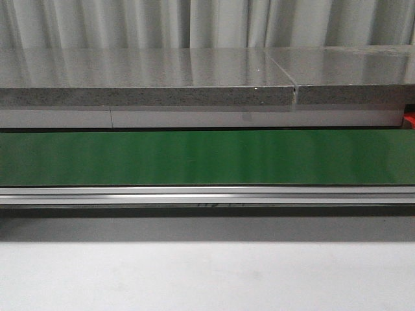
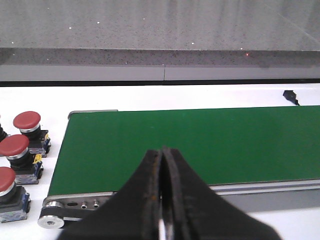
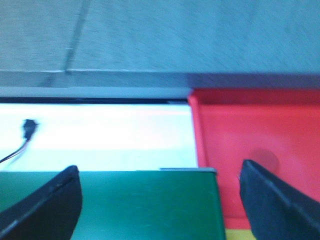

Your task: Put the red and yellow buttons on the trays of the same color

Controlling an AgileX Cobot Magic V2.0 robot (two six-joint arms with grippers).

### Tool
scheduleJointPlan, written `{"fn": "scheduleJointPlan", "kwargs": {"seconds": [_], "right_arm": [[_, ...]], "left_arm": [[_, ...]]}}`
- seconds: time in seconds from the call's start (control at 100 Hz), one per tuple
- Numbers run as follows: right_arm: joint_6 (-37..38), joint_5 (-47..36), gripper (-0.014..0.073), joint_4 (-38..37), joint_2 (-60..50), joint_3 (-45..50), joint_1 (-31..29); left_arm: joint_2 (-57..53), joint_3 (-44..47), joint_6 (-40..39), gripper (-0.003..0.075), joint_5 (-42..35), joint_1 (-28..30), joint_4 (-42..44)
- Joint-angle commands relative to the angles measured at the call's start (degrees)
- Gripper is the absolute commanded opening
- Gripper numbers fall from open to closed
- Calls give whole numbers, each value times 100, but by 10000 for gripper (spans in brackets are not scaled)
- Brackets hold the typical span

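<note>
In the left wrist view three red buttons [image 2: 27, 121], [image 2: 14, 146], [image 2: 6, 181] stand in a row on the white table beside the end of the green conveyor belt [image 2: 200, 142]. My left gripper [image 2: 163, 152] is shut and empty, above the belt's near edge. In the right wrist view the red tray [image 3: 250, 135] lies past the other end of the belt [image 3: 125, 205], with a strip of yellow tray [image 3: 237, 234] beside it. My right gripper [image 3: 160, 190] is open and empty over the belt's end. No yellow button shows. Neither gripper shows in the front view.
The front view shows the green belt [image 1: 207, 157] with its aluminium rail [image 1: 207, 193] in front and a grey stone ledge [image 1: 149, 84] behind. A black cable plug [image 2: 290, 95] lies on the white table beyond the belt; it also shows in the right wrist view [image 3: 29, 127].
</note>
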Motion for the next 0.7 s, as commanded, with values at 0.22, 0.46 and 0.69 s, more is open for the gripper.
{"fn": "scheduleJointPlan", "kwargs": {"seconds": [0.22,0.46,0.69], "right_arm": [[-467,-278,503,67,-656,267,1013],[-467,-219,-65,71,-703,284,1073],[-467,-219,-67,71,-703,284,1073]], "left_arm": [[26,-166,-1,-19,-436,-42,-54],[26,-166,-1,-19,-436,-42,-54],[26,-166,-1,-19,-436,-42,-54]]}}
